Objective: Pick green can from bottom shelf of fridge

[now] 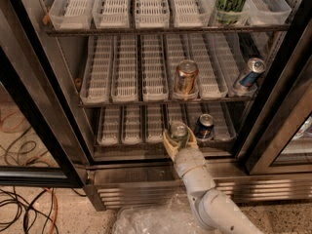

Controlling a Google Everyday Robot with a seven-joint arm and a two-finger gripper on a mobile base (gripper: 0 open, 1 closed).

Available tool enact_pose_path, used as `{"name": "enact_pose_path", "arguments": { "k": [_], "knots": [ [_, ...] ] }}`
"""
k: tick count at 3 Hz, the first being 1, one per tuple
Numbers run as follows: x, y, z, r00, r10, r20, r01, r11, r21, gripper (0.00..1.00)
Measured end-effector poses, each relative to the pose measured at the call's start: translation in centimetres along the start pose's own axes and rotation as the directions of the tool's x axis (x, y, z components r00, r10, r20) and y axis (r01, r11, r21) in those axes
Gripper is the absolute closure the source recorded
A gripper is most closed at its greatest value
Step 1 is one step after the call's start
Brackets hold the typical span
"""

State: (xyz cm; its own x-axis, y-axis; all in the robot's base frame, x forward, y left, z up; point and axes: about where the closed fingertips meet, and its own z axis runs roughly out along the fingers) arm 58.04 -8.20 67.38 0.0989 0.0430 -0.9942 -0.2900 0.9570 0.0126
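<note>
Your tool (179, 137) is reaching into the fridge (146, 189) at the front edge of the bottom shelf (127, 141), around the green can (179, 129). I cannot tell whether it is clamping. The can is standing upright, directly ahead, with a blue can (204, 126) just right.

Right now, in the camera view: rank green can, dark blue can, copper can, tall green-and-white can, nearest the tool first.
The tool is at the front of the bottom shelf.
1. green can: right at the tool.
2. dark blue can: just right, same shelf.
3. copper can: middle shelf, directly above.
4. tall green-and-white can: top shelf, upper right.
</note>
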Motion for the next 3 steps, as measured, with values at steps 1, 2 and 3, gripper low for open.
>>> {"name": "enact_pose_path", "arguments": {
  "k": [1, 2, 3],
  "knots": [
    [-1.5, 0.8, -0.9, 1.0, -0.002, 0.0, 0.002, 0.9969, -0.079, 1.0],
    [-2.6, 2.5, -2.0, 0.999, -0.031, -0.006, 0.03, 0.9854, -0.167, 1.0],
    [-3.0, 4.5, -3.2, 0.998, -0.064, -0.019, 0.057, 0.9652, -0.255, 1.0]
  ]
}}
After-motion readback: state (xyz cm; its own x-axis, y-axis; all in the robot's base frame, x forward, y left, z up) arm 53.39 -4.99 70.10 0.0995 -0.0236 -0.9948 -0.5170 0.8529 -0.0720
